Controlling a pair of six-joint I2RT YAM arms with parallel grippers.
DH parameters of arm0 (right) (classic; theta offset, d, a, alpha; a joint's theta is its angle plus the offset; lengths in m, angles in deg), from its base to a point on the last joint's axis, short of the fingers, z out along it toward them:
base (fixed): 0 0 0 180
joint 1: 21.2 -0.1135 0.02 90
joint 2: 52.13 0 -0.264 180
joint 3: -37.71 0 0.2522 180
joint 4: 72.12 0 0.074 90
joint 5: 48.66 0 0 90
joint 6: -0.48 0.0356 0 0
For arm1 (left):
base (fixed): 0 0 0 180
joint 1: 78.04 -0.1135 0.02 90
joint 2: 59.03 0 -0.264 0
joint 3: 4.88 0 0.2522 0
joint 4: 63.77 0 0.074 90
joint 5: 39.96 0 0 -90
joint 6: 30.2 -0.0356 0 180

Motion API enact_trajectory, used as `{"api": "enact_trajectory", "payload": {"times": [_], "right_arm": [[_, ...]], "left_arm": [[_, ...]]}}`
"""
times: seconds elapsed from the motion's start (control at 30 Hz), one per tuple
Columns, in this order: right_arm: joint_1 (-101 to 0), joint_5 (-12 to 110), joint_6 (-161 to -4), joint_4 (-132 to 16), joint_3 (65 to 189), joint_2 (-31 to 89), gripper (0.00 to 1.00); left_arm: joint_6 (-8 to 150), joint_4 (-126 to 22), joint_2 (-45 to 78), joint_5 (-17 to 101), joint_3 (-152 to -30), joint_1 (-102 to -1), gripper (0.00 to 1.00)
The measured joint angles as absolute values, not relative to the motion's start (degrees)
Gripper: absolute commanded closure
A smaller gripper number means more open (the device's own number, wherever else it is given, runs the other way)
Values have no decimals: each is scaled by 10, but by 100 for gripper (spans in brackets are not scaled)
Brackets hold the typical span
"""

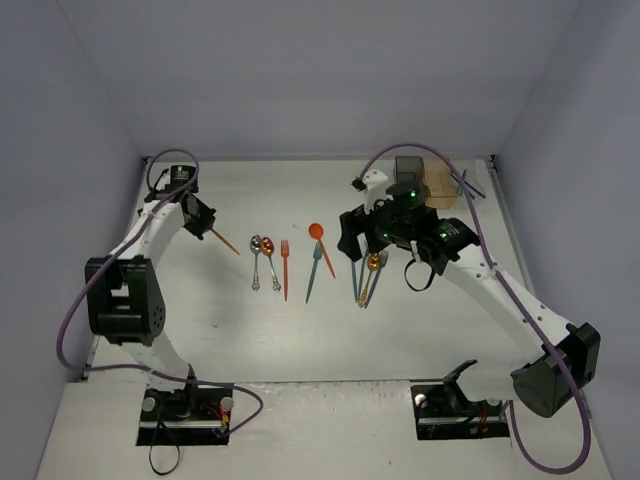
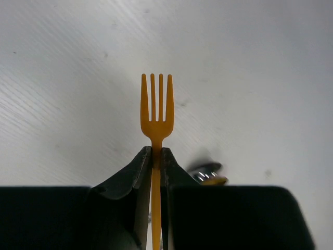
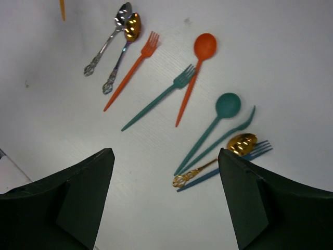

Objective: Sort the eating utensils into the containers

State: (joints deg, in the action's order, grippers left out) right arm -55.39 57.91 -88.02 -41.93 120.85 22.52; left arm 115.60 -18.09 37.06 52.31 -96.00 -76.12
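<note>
Two sets of fingers, two different jobs. My left gripper (image 2: pixel 156 154), out toward nine o'clock on the white table (image 2: pixel 260 62), is pinched narrow on the handle of a thin yellow-orange plastic fork (image 2: pixel 156 104). The tines point straight ahead, a grip that I judge stops it swinging on a carry.

My right gripper (image 3: pixel 166 205) hangs spread wide and empty over the loose utensils at the table's centre, placed to choose one. Nearest lies a gold metal spoon (image 3: pixel 240 144) against a blue-grey plastic fork (image 3: pixel 257 150). Beyond are a teal plastic spoon (image 3: pixel 227 105), a teal plastic fork (image 3: pixel 184 79), an orange plastic spoon (image 3: pixel 205 46) and an orange plastic fork (image 3: pixel 150 46). Then comes a pair of ornate metal spoons (image 3: pixel 124 14).

Farthest, at one o'clock, the dark grey bin (image 1: pixel 409 167) and orange-tan bin (image 1: pixel 441 186) adjoin, well apart from my held fork.
</note>
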Motion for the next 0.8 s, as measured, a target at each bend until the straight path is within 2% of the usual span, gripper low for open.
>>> {"api": "enact_trajectory", "payload": {"times": [0.27,0.57,0.63,0.7,0.8], "right_arm": [[-672,576,-845,-482,1290,337,29],[-731,546,-811,-523,1330,410,41],[-734,535,-804,-529,1332,419,47],[-735,526,-800,-531,1332,422,58],[-735,514,-793,-535,1332,423,82]], "left_arm": [[1176,-203,212,480,-939,-669,100],[1194,-203,183,485,-932,-588,100],[1197,-201,178,492,-928,-577,100],[1201,-201,175,499,-928,-565,100],[1203,-202,171,504,-928,-552,100]]}}
